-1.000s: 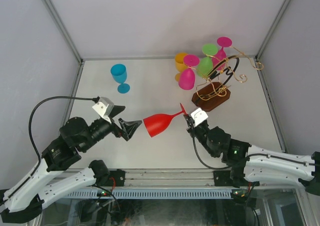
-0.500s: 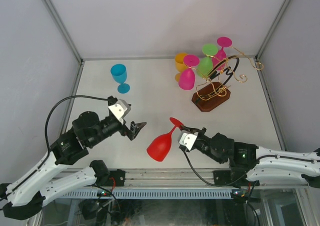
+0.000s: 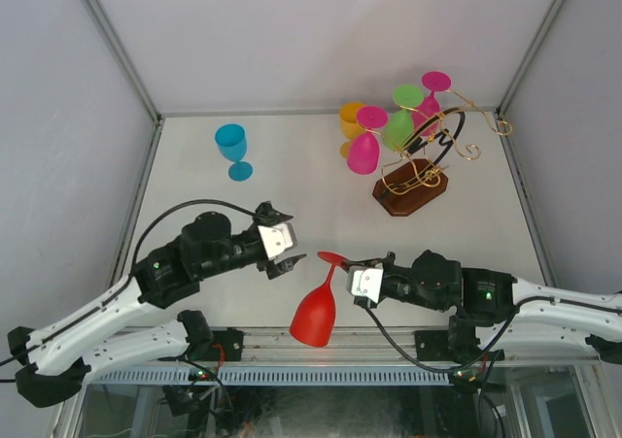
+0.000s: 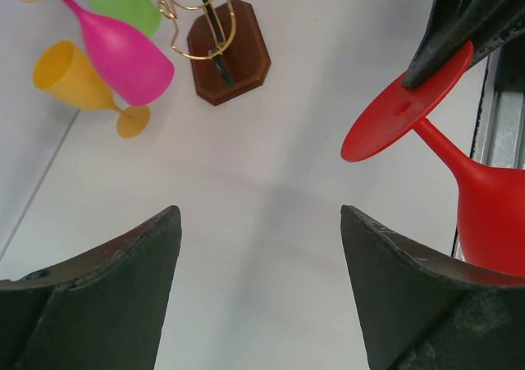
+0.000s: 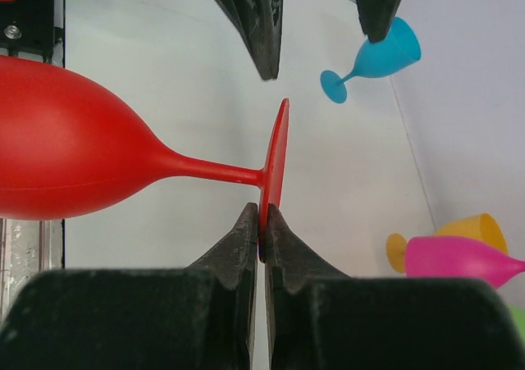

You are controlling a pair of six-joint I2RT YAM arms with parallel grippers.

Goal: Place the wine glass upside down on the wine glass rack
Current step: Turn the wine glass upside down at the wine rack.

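Observation:
My right gripper (image 3: 342,265) is shut on the round foot of a red wine glass (image 3: 316,314), pinching its rim (image 5: 262,216). The glass hangs bowl-down over the near table edge, foot up. In the left wrist view the red glass (image 4: 426,124) sits at the upper right. My left gripper (image 3: 292,256) is open and empty, just left of the glass foot; its fingers (image 4: 107,296) frame bare table. The wine glass rack (image 3: 428,161), gold wire on a brown wooden base (image 4: 227,52), stands at the far right with pink and green glasses hanging on it.
A blue glass (image 3: 232,150) stands upright at the far left. A yellow glass (image 3: 351,119) stands upright beside a pink one (image 3: 363,150) left of the rack. Grey walls enclose the table; a metal rail runs along the near edge.
My right gripper has swung the red glass from lying sideways to hanging bowl-down near the front edge. My left gripper has moved right, toward the glass foot, staying open.

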